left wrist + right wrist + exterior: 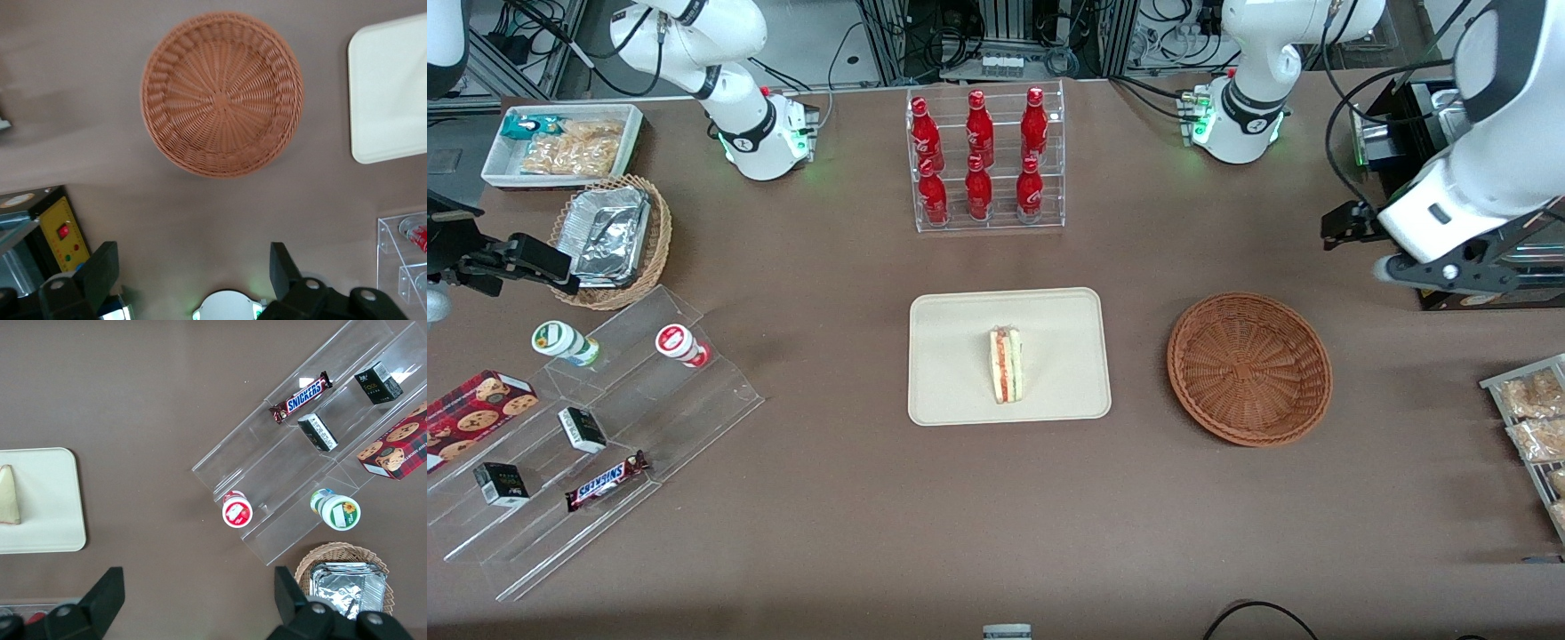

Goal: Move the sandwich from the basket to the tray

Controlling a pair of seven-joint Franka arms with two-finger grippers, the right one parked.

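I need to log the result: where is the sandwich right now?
In the front view the sandwich lies on the tray, beside the empty basket; the open gripper hangs above the table, away from both.

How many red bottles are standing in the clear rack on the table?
6, all in the clear rack: three red bottles on the upper row and three on the lower row. None seems hidden. The open, empty tool hovers above the table, beside the basket.

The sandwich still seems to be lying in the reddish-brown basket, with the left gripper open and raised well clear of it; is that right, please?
Not quite. The sandwich lies on the tray, as the front view shows, and the basket holds nothing. The rest stands: the left gripper is open and raised well clear of the basket, toward the working arm's end of the table.
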